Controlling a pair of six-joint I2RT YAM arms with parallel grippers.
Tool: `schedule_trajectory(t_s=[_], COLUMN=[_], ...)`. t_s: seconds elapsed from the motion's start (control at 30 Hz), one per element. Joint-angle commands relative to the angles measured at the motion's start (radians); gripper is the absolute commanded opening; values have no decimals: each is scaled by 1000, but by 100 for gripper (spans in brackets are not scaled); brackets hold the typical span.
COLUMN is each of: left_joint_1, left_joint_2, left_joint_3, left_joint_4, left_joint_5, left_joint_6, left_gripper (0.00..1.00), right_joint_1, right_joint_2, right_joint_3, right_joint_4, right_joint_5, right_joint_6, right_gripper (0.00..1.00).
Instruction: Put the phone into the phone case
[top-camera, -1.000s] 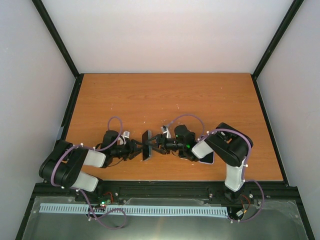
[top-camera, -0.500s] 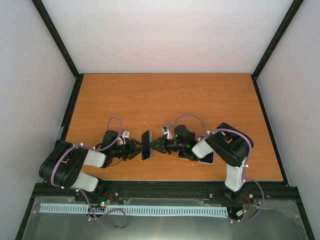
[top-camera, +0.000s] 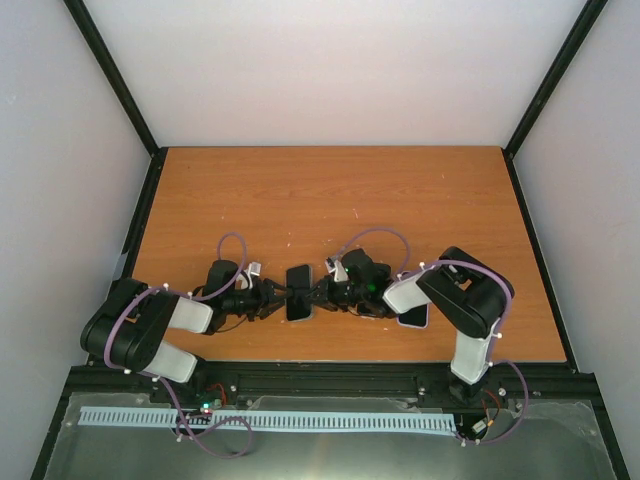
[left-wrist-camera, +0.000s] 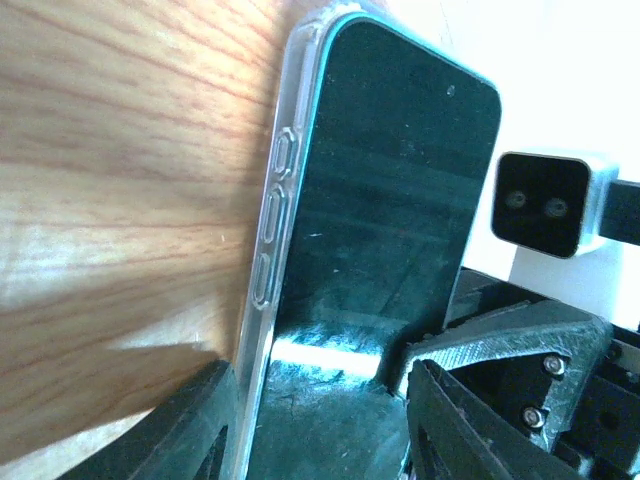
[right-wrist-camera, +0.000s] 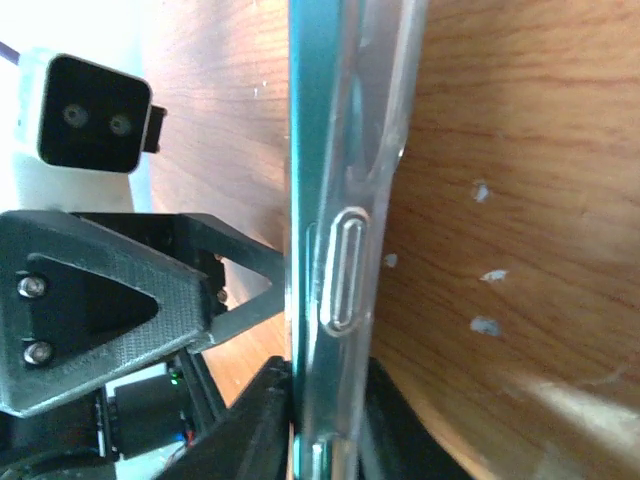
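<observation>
the phone (left-wrist-camera: 390, 220) sat near the front edge of the wooden table (top-camera: 330, 190), midway between the two arms. it was tilted up rather than lying flat, and i couldn't tell whether it touched the wood. a clear phone case (right-wrist-camera: 390, 150) wrapped its back and side, with the button bumps showing along one long edge. whether every corner was seated i couldn't make out. the left gripper (top-camera: 272, 297) was at the phone's left, its fingers (left-wrist-camera: 205, 420) part open around the lower end, one on each side of the dark screen. the right gripper (top-camera: 318, 294) faced it from the other side. its jaws were nearly closed, pinching the thin edge of phone and case together. the white right wrist camera (left-wrist-camera: 545, 205) hung just beyond the phone.
</observation>
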Motion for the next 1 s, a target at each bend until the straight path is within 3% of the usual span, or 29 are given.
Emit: schedule_trajectory(t_s=[0.0, 0.17, 0.37, 0.57, 0.7, 0.83, 0.97], left_joint_1=[-13, -13, -13, -13, -13, -13, -13], left_joint_2=[6, -105, -302, -432, -467, -476, -480], left_joint_3=[-7, -9, 6, 6, -3, -15, -38], left_joint_4=[-30, -78, -133, -81, 21, 85, 161], left_joint_5=[-4, -7, 19, 98, 159, 189, 191], left_joint_6=[-12, -3, 35, 23, -8, -38, -75], left_gripper=[48, 56, 65, 63, 50, 26, 8], right_joint_1=[6, 7, 6, 5, 6, 5, 6], right_joint_2=[-69, -147, -308, -400, -386, -362, -352], right_joint_3=[27, -14, -90, -133, -120, -126, -141], right_joint_4=[-110, -73, 49, 210, 271, 328, 344], right_joint_5=[64, 63, 26, -43, -92, -101, -104], right_joint_6=[-87, -109, -100, -33, 7, 46, 62], right_gripper=[11, 3, 3, 3, 4, 5, 18])
